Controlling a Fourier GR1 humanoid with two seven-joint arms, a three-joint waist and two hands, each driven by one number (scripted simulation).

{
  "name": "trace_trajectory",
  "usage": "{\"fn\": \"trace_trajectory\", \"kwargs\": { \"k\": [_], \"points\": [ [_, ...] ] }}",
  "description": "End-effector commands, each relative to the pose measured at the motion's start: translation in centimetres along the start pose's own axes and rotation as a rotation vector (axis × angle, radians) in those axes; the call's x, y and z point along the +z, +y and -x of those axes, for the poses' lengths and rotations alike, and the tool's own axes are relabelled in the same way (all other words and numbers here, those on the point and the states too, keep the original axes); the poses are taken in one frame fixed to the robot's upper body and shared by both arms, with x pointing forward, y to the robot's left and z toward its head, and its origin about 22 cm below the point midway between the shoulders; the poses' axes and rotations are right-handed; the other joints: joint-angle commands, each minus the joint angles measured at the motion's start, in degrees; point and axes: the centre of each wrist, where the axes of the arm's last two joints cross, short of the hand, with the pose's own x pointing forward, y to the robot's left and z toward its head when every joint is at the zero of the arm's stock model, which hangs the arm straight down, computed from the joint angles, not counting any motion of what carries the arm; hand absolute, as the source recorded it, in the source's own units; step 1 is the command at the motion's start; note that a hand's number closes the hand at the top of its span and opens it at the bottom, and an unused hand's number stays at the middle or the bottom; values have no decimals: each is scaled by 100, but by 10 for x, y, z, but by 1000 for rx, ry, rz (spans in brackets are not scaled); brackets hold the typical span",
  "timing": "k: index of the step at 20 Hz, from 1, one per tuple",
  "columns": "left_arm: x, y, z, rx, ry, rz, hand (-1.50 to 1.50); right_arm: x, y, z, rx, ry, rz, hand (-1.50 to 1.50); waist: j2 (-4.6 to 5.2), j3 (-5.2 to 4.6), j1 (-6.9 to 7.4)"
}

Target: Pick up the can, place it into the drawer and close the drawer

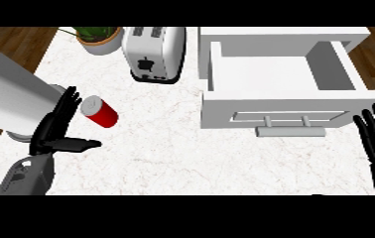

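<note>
The red cylindrical metal can (pixel 100 111) stood at nine o'clock, just beside the left hand (pixel 58 128), whose fingers were straight. The white open drawer (pixel 282 86) sat at two o'clock; the right hand (pixel 365 133) rested, fingers spread, at three.

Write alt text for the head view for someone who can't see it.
The robot's left hand, fingers straight, reaches beside a red cylindrical can standing on the white marble counter. A white drawer stands open; the right hand rests at the edge.

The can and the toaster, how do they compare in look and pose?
The can is red with a silver top and stands upright; the toaster is silver-white and stands upright. The can is far smaller than the toaster. Both sit on the white counter.
</note>
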Motion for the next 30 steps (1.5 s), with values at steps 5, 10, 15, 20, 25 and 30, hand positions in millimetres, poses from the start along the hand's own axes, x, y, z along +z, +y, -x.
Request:
{"fn": "trace_trajectory", "kwargs": {
  "k": [5,10,15,20,25,30],
  "points": [
    [-12,-2,14,23,23,-32,-150,-8,8,-8,-3,-8,4,-150,6,-2,-16],
    [-1,7,25,6,24,-23,-150,-17,5,-3,-27,-6,15,-150,12,-3,-17],
    [-28,-20,15,24,9,-2,-150,5,2,-8,-1,-3,-15,-150,12,-3,-45],
    [-15,-21,30,33,26,-4,-150,-5,3,-13,-13,-17,-14,-150,34,-9,-87],
    [-43,-34,7,36,6,0,-150,-17,-2,-13,-15,-15,-27,-150,20,-4,-45],
    [-45,-47,9,35,15,31,-150,11,-2,-12,-18,-3,-2,-150,1,0,-28]
  ]
}}
